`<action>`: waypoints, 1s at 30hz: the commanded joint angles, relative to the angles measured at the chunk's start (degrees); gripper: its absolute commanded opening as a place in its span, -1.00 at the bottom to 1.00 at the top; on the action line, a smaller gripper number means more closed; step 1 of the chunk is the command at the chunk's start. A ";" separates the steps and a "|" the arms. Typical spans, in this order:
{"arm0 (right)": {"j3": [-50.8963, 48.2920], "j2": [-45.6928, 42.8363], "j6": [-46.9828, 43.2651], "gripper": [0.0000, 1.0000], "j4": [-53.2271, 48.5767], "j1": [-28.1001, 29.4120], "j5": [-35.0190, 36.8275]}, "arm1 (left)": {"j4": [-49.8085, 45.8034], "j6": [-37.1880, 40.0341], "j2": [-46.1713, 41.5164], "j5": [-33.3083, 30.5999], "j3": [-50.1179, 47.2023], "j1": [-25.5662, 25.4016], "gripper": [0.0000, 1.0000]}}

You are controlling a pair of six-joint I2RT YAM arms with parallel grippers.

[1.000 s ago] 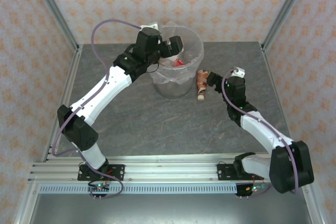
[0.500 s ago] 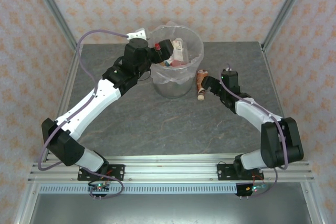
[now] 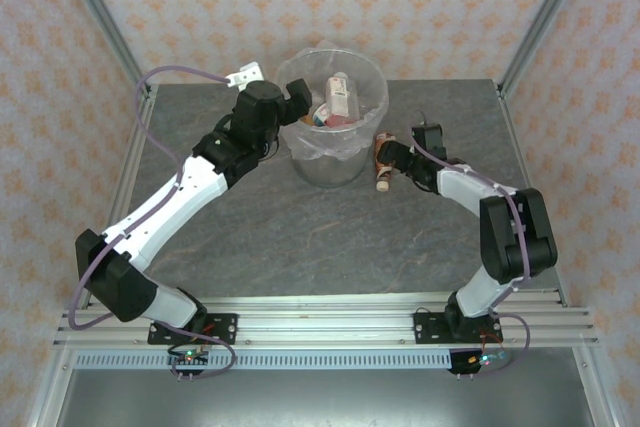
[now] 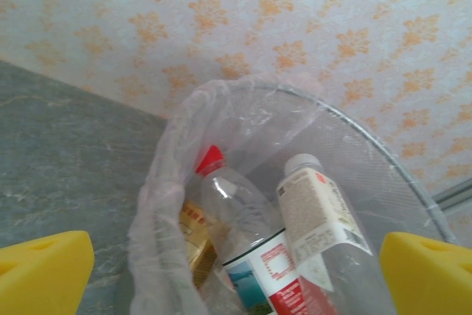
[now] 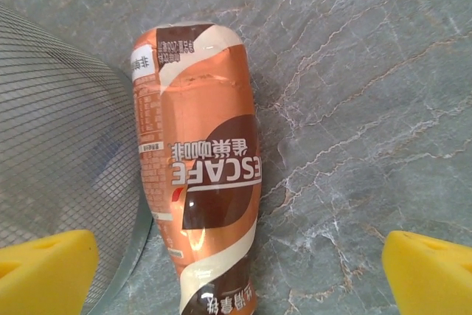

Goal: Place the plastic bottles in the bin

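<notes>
On a grey marbled table point(image 3: 300, 232), walled in by orange-flowered wallpaper point(image 3: 200, 7) and aluminium posts point(image 3: 100, 17), the overhead view holds two arms and one mesh bin point(image 3: 325, 169) at far centre. One Nescafé bottle point(image 3: 381, 162) lies on the table just right of the bin, its long axis near-to-far and its cap toward the near edge. The left gripper point(image 3: 299, 97) hangs at the bin's left rim, and the right gripper point(image 3: 390, 155) is at the lying bottle.

From the left wrist, yellow fingertips point(image 4: 44, 271) are spread wide above the bin's clear bag point(image 4: 158, 204). Three bottles lean inside:
- a red-capped bottle point(image 4: 221, 189)
- a white-capped bottle point(image 4: 317, 212)
- a half-hidden yellow-labelled bottle point(image 4: 195, 230)

From the right wrist, the fingertips point(image 5: 44, 267) stand wide apart either side of the Nescafé bottle, gripping nothing. The bin's mesh wall is just left of the bottle.
</notes>
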 commanded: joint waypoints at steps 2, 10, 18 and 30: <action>5.23 4.74 -2.43 1.00 -2.87 -0.25 -0.40 | -2.66 -1.99 -2.09 -4.29 -1.51 1.00 1.00; 11.06 12.08 0.95 0.83 -2.10 -0.43 -1.58 | -5.41 -2.79 -2.49 -7.40 -4.05 1.52 1.00; 17.83 18.59 -4.98 0.76 -7.67 -0.43 -2.97 | -6.74 -3.23 -4.02 -9.25 -6.45 1.89 1.00; 21.40 22.60 -1.85 0.71 -11.55 -0.25 5.02 | -7.24 -2.62 -0.82 -8.84 -3.92 2.43 1.00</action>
